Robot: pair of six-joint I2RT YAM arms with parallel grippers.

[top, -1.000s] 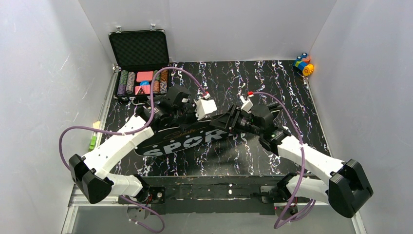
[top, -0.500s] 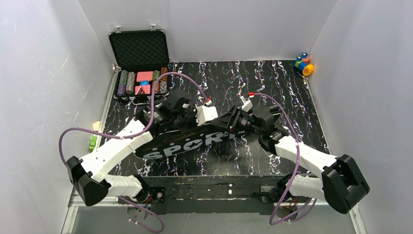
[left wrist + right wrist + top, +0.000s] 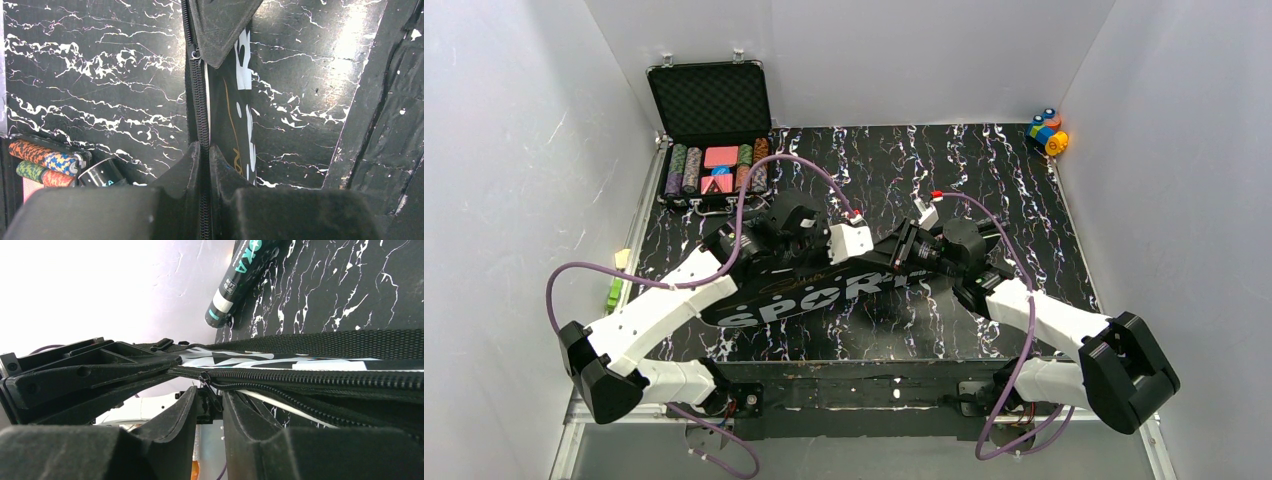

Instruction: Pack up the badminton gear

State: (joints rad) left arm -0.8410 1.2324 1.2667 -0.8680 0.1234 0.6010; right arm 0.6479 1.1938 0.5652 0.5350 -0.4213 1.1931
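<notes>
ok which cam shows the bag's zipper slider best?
Right wrist. The zipper slider is close up on the teeth of the bag, its tab hanging between the right gripper's open fingers. Left wrist shows it smaller, farther up the zip. Top external: too small, lost between the arms.
</notes>
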